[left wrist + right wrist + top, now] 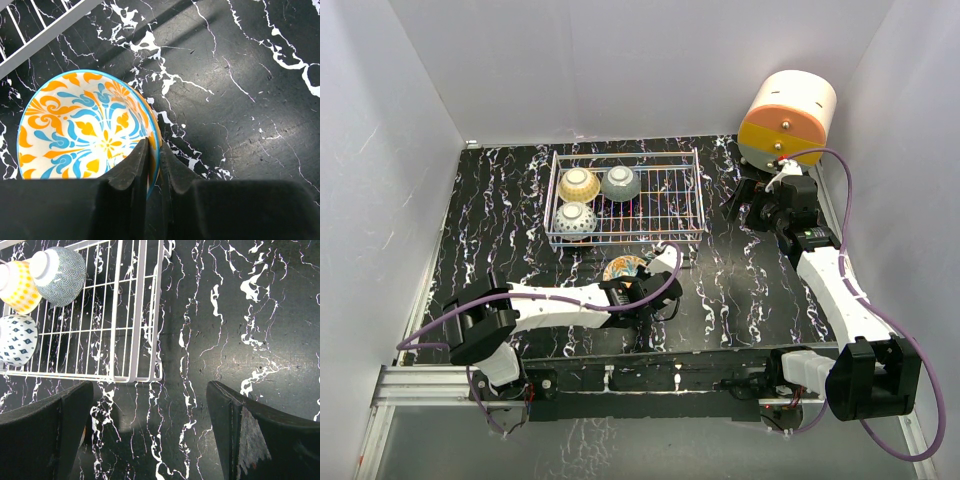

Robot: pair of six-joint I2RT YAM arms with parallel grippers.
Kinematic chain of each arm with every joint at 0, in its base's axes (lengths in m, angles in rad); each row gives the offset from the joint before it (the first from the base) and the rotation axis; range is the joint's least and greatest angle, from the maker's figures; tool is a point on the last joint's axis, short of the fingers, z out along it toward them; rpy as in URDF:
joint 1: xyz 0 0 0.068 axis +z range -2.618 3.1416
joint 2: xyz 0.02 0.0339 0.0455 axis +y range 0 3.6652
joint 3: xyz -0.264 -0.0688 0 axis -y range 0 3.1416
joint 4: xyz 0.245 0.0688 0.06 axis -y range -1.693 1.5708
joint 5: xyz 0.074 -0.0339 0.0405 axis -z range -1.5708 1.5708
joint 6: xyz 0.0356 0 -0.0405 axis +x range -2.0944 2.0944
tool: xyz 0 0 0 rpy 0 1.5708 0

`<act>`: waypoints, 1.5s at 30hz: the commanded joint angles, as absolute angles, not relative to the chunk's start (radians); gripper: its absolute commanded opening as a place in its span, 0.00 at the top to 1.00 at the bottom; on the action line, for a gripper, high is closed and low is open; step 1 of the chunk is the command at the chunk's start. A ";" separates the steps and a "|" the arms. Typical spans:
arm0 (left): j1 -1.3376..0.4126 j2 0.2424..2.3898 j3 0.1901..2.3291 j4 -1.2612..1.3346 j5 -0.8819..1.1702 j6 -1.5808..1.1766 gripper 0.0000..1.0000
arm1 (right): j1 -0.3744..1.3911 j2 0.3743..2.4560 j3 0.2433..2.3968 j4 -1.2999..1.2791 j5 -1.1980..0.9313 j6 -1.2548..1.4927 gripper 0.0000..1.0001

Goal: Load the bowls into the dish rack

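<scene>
1. Bowls first: three small round ceramic ones already sit in the left part of the rectangular white wire dish rack. The yellow-cream bowl is at the back left, the blue-dotted white bowl is in front of it, and the grey speckled bowl is just beside the yellow one. They seem to stand upside down, foot rings up.
2. The orange-and-blue floral bowl is the only one outside the rack. It is mouth up, just in front of the rack's near edge, over the black marble-patterned table. I cannot tell whether it rests there or is raised.
3. The left gripper has its fingers drawn narrow on that bowl's rim, one inside and one outside, so it holds the bowl by its edge.
4. The right half of the rack is bare wire, room enough, I judge, for the fourth bowl.
5. The right gripper hangs spread wide, holding nothing, over the table right of the rack. It is near the round cream-and-orange drum-shaped cabinet.
6. Progress: three of four bowls are loaded. What remains is to carry the floral bowl over the near bars and set it in a free spot.
</scene>
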State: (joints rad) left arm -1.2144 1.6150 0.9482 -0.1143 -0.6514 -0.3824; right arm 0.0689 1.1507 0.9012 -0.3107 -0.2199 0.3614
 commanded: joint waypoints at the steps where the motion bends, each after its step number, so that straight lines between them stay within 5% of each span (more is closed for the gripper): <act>1: -1.211 1.597 0.992 -0.181 -0.712 -0.391 1.00 | 0.061 1.120 0.898 -0.259 -0.225 0.358 0.00; 31: -1.233 1.585 1.108 -0.295 -0.758 -0.322 1.00 | 0.060 1.126 0.897 -0.256 -0.227 0.360 0.00; 45: -1.277 1.692 1.088 -0.239 -0.937 -0.261 1.00 | 0.059 1.126 0.897 -0.255 -0.226 0.358 0.00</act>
State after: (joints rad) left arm -1.2629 1.6806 1.0790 -0.2607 -0.8036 -0.3115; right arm 0.0635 1.1507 0.8867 -0.3103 -0.2199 0.3614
